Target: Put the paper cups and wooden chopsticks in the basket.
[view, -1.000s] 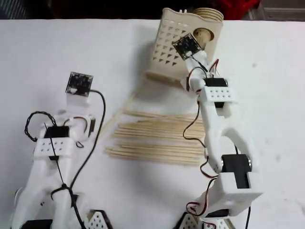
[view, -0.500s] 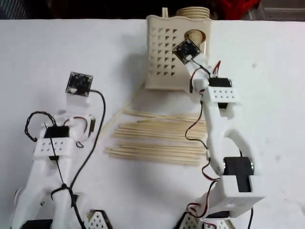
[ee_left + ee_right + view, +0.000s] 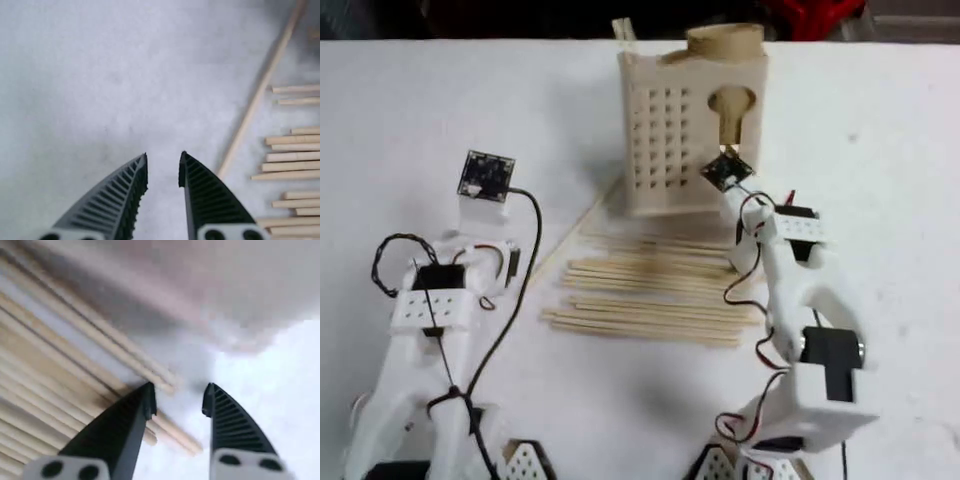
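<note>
Finding 1, the deciding relation: the pile of pale wooden chopsticks (image 3: 650,290) is lying in the middle of the white table (image 3: 420,100), between the two arms, with its long axes running side to side, parallel to the table's near edge. The right gripper (image 3: 177,395) is hanging over the right-hand ends of the sticks lying farthest back, just beside the near wall of the cream perforated plastic basket (image 3: 665,140). Its jaws are standing moderately apart and gripping nothing, with the stick ends lying below and between them. Judgement: this arm is sitting nearer to both the pile and the basket, so the next pick is falling to it, calling for a descent and a closing across the sticks.

Finding 2: the left gripper (image 3: 162,165) is hanging over bare table beside the pile's left-hand ends, its jaws parted by a narrow gap and empty. A stray long wooden chopstick (image 3: 260,95) is lying diagonally just beside it, running toward the basket's near left corner.

Finding 3, containers: the basket is standing upright at the middle of the table's far edge. A stack of brown paper cups (image 3: 725,42) is sitting inside it, rising above the rim and showing through the handle cut-out. A couple of wooden chopsticks are standing in its far left corner. Judgement: the cups are looking done, while most chopsticks are lying outside
</note>
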Controlling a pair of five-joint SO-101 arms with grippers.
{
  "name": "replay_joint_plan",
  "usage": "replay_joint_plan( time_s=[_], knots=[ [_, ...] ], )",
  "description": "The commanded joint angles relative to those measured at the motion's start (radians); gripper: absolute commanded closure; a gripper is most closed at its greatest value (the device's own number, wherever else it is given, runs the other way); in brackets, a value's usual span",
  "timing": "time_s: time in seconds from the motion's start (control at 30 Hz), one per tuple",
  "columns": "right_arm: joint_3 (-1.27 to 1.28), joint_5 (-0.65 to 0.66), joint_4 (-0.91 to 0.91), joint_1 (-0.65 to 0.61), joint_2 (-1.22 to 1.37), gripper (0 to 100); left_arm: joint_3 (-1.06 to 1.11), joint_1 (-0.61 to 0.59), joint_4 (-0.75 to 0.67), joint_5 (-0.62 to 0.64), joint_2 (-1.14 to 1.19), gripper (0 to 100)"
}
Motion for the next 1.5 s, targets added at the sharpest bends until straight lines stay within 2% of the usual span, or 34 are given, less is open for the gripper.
replay_joint_plan(
  time_s=[0.0,0.4,0.57,0.7,0.83,0.93,1.07,1.2,1.47],
  knots=[
    [0.029,0.003,-0.031,0.024,-0.039,83.3,-0.011,0.007,-0.020,-0.005,-0.035,88],
    [0.026,-0.035,-0.048,0.033,-0.059,83.3,-0.012,0.004,-0.020,-0.005,-0.035,88],
    [-0.124,-0.262,0.012,0.024,-0.209,83.3,-0.009,0.004,-0.020,-0.005,-0.033,88],
    [-0.339,-0.382,0.139,-0.044,-0.303,83.3,-0.006,0.004,-0.020,-0.006,-0.030,88],
    [-0.551,-0.463,0.196,-0.120,-0.286,83.3,-0.005,0.004,-0.020,-0.009,-0.030,88],
    [-0.608,-0.482,0.170,-0.174,-0.193,83.3,-0.006,0.004,-0.020,-0.009,-0.030,88],
    [-0.611,-0.485,0.061,-0.185,-0.031,83.3,-0.006,0.004,-0.020,-0.011,-0.030,88],
    [-0.611,-0.480,0.012,-0.162,0.084,83.3,-0.006,0.004,-0.021,-0.011,-0.030,88],
    [-0.597,-0.451,0.022,-0.076,0.182,83.3,-0.003,0.004,-0.048,-0.009,-0.028,88]
  ],
)
